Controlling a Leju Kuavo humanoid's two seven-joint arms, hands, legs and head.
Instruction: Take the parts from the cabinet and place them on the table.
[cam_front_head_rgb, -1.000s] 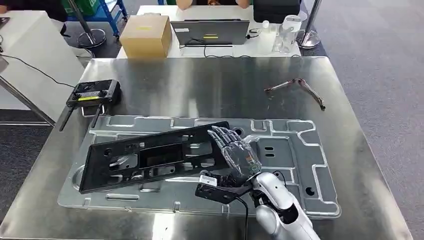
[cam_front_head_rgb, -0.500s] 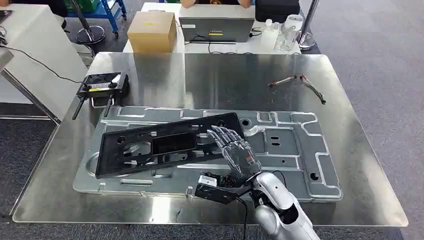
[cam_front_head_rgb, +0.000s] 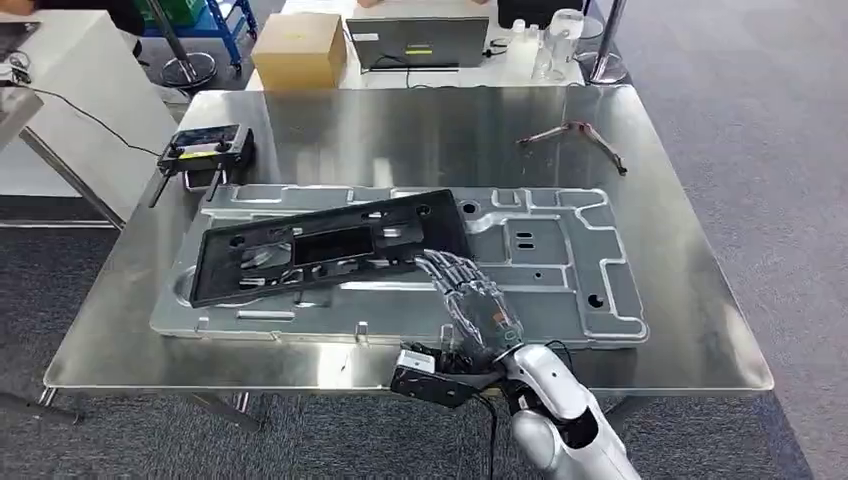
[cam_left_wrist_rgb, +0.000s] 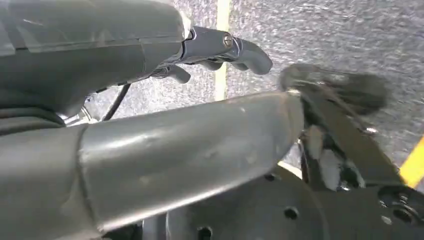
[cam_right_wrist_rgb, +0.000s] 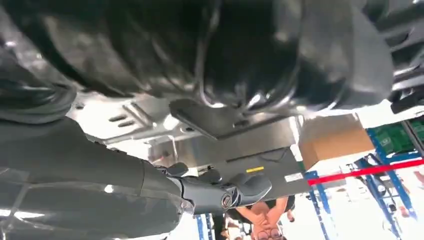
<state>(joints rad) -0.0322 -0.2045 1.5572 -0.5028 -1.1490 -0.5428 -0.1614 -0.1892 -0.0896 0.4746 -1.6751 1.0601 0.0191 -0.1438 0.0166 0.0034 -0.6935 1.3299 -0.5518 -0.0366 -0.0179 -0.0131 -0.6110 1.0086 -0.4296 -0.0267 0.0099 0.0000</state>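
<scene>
Backing off, right hand (cam_front_head_rgb: 480, 305) hovers spread, empty; 1 black panel (cam_front_head_rgb: 325, 245), 1 silver plate (cam_front_head_rgb: 540, 262) on table (cam_front_head_rgb: 690, 300).

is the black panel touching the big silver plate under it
Touching. In the head view the black panel lies flat on top of the silver plate, overlapping its left half, with no gap visible along its edges.
</scene>
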